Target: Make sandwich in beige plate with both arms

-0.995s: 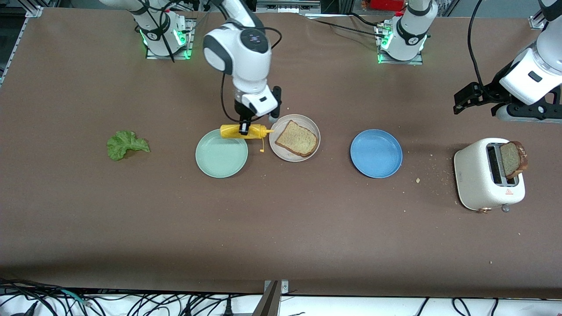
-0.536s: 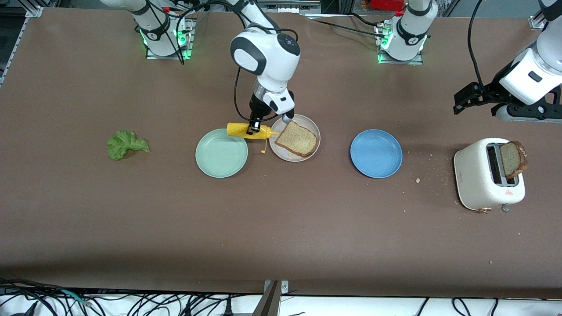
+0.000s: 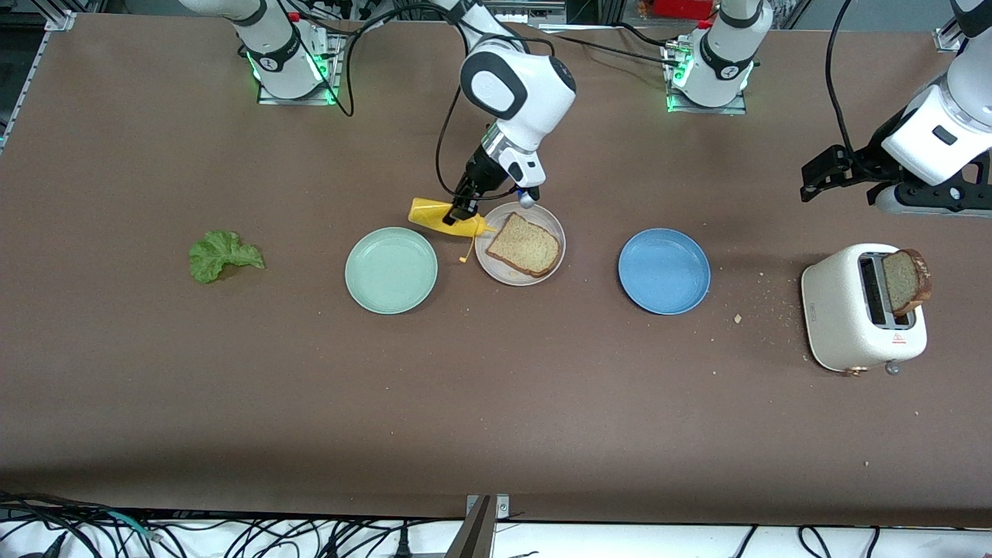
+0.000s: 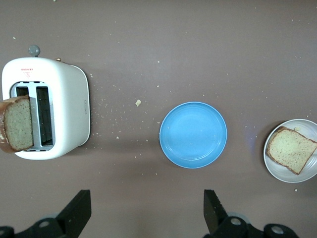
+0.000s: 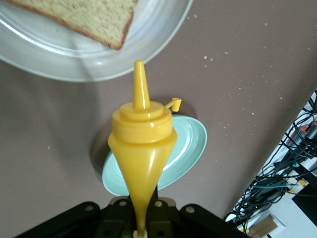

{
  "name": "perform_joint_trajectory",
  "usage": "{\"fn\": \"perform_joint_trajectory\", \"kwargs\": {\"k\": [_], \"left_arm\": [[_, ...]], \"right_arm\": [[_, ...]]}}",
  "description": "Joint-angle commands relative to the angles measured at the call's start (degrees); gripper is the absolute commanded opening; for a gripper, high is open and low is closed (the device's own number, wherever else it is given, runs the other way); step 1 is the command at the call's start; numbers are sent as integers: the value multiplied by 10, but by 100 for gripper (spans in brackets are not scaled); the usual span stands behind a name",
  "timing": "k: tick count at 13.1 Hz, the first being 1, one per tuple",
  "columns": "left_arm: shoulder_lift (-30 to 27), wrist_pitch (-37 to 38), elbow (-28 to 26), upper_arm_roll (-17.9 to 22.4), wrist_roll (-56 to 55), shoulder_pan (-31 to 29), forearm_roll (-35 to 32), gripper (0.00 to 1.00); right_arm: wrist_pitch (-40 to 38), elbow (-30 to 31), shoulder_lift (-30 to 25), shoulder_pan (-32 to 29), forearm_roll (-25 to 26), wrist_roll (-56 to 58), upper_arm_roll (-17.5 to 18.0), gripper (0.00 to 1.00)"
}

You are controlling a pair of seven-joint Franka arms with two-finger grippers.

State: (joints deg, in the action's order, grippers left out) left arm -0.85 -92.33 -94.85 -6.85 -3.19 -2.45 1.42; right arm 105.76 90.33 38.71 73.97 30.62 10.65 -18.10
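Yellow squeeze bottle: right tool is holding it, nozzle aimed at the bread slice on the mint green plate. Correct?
Not quite. The right tool does grip the yellow plastic squeeze bottle, but the square tan bread slice lies on the round beige plate; the round mint green plate beside it carries no bread. The front view shows it.

— What's sitting on the beige plate (image 3: pixel 487 264)?
— One tan bread slice (image 3: pixel 524 245), brown-crusted, lying flat.
— And the rest?
— The lettuce leaf (image 3: pixel 222 255) is lying toward the right arm's end; another slice (image 3: pixel 905 280) is sticking up from the toaster (image 3: pixel 841 325).
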Motion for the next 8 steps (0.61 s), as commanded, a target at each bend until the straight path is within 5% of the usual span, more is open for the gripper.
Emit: {"fn": "perform_joint_trajectory", "kwargs": {"k": [1, 6, 8], "left_arm": [[-3, 4, -1, 2, -2, -1, 14, 100], [-3, 4, -1, 2, -2, 0, 14, 100], [-3, 4, -1, 2, -2, 0, 15, 100]], "right_arm": [[-29, -52, 36, 6, 13, -8, -11, 0], [-30, -59, 39, 2, 20, -4, -21, 0], [-41, -89, 20, -19, -34, 29, -33, 0]]}}
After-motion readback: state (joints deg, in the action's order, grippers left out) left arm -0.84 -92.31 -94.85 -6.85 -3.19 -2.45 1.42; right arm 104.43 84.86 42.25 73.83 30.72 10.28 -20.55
